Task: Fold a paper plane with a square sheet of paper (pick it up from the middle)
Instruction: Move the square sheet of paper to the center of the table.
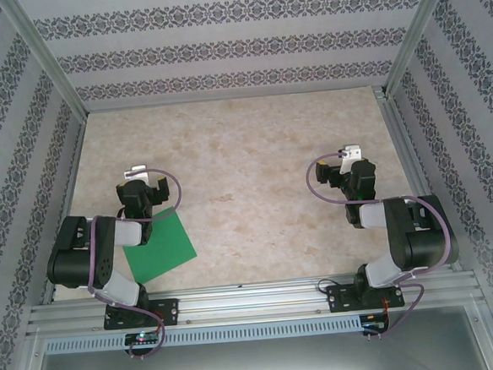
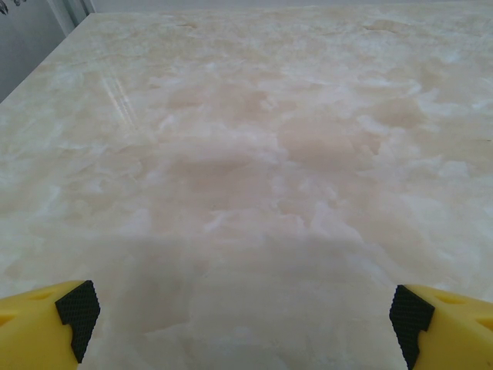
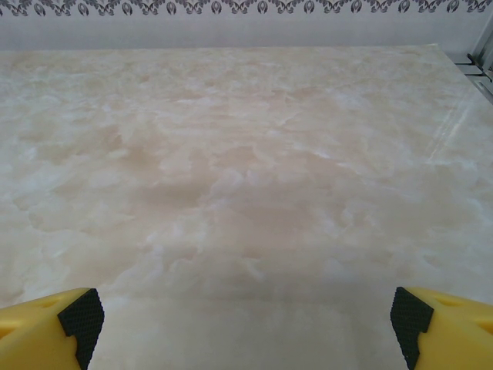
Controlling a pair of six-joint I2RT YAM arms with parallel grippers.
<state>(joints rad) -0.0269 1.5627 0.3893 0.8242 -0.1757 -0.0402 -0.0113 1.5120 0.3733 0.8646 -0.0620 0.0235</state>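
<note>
**A:** Where is the square sheet of paper (image 1: 162,248)?

**B:** It lies flat on the bench (image 1: 253,151), at the near left. It is turned so one corner points toward the metal rail (image 1: 254,296) along the near edge. It is bright green and, from above, looks like a single unfolded square.

**A:** Is anything holding it?

**B:** No. The left arm (image 1: 91,255) is bent over the sheet's left side and hides part of it. From that height I cannot tell whether the arm touches the paper. The left fingers (image 2: 38,327) are spread wide with nothing between them, above bare marbled bench just past the sheet's far corner.

**A:** And the other side?

**B:** The right arm (image 1: 411,237) is folded in much the same way at the near right, well apart from the sheet. The right fingers (image 3: 42,327) are also spread and empty. In the wrist view their yellow tips with black pads (image 3: 407,316) sit at the two lower corners, with plain bench between them.

**A:** And around the bench?

**B:** Patterned walls (image 1: 220,47) stand on three sides.
</note>
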